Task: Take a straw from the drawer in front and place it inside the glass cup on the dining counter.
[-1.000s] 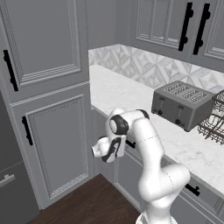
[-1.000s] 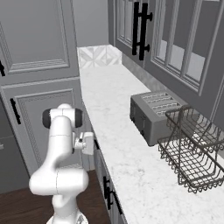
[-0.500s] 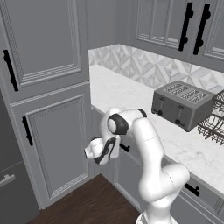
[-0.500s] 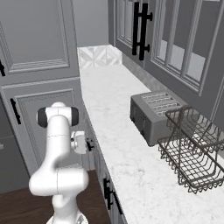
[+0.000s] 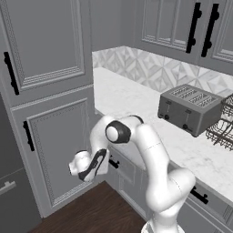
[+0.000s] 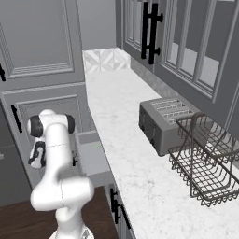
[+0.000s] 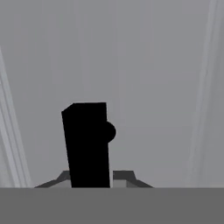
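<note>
The drawer [image 6: 91, 161] stands pulled out from under the wall counter, its plain grey inside in sight in the right base view. A thin light-green straw [image 6: 98, 145] lies faintly visible at its far end. My gripper [image 5: 101, 163] reaches low and to the left of the arm. It is shut on the drawer's black bar handle [image 7: 87, 144], which stands between the fingers against the panelled front in the hand view. One end of the handle [image 5: 113, 164] shows beside the hand. The glass cup and the dining counter are out of view.
A grey toaster [image 5: 189, 107] and a wire dish rack [image 6: 210, 163] stand on the marble wall counter [image 5: 132, 98]. Tall grey cabinet doors [image 5: 54, 136] rise close on the left of the hand. Dark wood floor [image 5: 91, 209] lies below. Another drawer handle [image 5: 200, 195] is lower right.
The jaws closed on the drawer handle. The hand then moved away from the counter front toward the tall cabinet, and the drawer came out with it.
</note>
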You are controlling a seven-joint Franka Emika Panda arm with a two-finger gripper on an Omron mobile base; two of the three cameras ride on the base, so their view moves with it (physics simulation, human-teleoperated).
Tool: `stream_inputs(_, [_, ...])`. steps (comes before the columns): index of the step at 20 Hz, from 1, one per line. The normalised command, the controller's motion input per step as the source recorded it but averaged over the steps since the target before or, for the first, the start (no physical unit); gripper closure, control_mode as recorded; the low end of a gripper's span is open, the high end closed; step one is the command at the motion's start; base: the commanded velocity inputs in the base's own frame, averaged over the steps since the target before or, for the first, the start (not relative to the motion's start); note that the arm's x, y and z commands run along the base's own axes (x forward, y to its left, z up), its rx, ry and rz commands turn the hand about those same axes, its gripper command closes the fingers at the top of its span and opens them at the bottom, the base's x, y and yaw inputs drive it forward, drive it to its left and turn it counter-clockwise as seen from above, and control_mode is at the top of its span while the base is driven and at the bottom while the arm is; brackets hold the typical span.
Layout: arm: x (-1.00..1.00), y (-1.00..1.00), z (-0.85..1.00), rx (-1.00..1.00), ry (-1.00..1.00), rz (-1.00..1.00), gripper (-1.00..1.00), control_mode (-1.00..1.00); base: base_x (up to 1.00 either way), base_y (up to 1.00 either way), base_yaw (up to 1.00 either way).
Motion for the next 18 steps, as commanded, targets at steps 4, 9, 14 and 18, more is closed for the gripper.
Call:
stream_inputs(4, [-0.91,1.00,0.14,0.00,0.00,0.00,1.00,-1.00,0.00,0.00,0.00])
stream_inputs(9, [-0.79,0.91,0.23,0.03,0.00,0.00,-1.00,-1.00,0.00,0.00,0.00])
stream_inputs(14, [-0.80,0.31,0.62,0.24,0.00,0.01,-1.00,-1.00,0.00,0.00,0.00])
stream_inputs(18, [-0.79,0.00,0.99,0.50,0.05,0.02,-1.00,-1.00,0.00,0.00,0.00])
